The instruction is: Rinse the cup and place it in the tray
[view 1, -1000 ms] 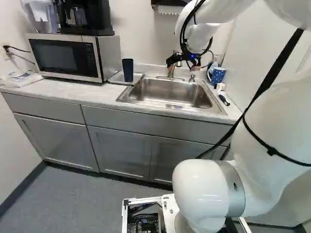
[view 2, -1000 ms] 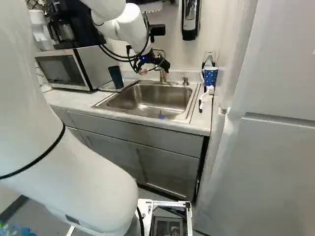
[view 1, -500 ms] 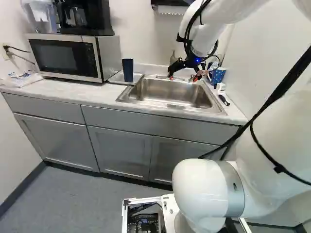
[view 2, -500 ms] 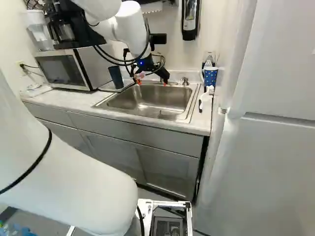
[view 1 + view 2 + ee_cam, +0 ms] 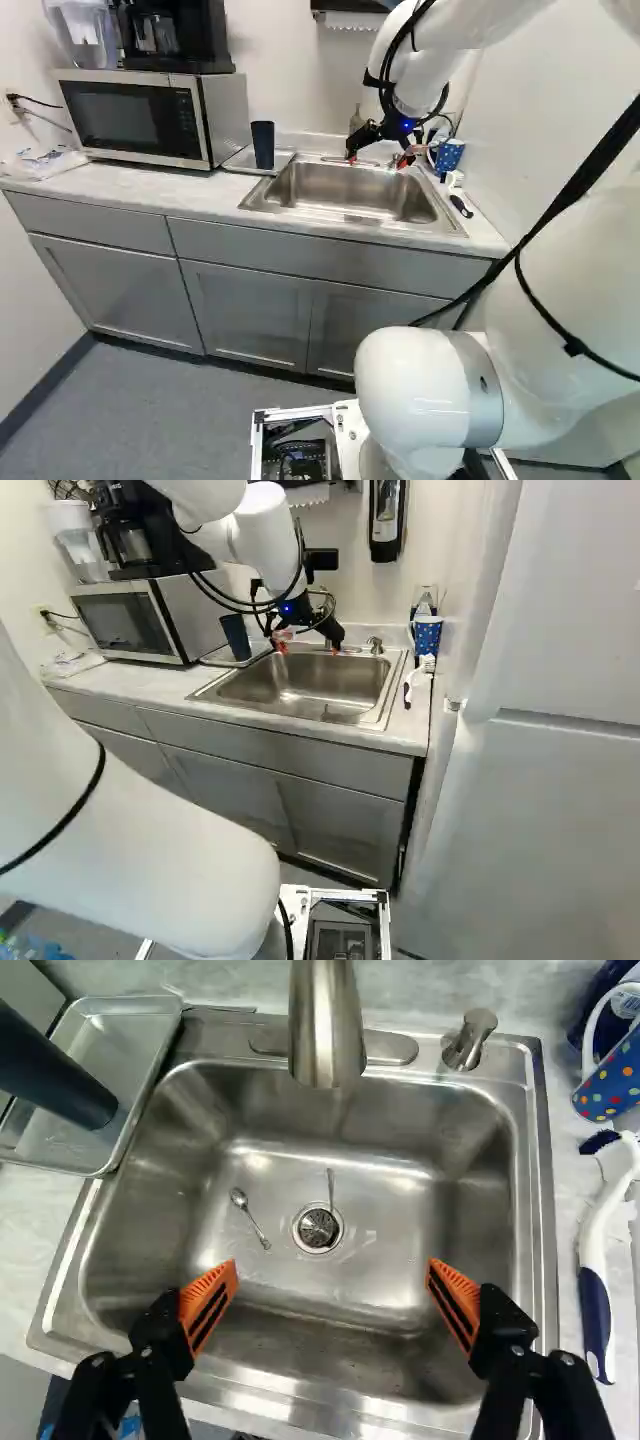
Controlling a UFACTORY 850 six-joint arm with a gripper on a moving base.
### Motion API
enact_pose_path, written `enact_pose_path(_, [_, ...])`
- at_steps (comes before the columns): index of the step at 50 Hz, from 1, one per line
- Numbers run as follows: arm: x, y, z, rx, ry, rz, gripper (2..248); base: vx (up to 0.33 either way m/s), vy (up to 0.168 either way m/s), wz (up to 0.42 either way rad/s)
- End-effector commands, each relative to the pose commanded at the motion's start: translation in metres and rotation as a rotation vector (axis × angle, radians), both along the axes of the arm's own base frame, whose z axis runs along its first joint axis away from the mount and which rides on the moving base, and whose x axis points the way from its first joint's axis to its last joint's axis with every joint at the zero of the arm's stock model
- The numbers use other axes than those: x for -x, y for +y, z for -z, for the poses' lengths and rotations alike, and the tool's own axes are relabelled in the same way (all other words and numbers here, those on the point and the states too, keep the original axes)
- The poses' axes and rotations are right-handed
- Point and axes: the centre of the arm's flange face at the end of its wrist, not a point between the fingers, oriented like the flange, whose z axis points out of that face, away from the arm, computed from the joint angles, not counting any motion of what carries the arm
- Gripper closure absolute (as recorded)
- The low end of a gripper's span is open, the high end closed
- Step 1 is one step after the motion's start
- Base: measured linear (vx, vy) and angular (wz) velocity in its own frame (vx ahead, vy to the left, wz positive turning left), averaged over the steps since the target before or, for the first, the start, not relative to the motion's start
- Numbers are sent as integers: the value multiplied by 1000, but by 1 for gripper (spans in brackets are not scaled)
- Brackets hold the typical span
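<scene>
Dark cup (image 5: 263,146), long axis upright; mouth apparently up

the wrist view's edge cuts through the dark cup (image 5: 60,1085).

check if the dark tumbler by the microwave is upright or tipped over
Upright: the dark tumbler stands on the metal tray, its wider end up and narrower end down in the left base view.
</scene>
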Motion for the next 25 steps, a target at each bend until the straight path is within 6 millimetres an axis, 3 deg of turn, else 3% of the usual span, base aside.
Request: enact_pose_path(25, [0,0,0,0,0,0,3,0,2,-3])
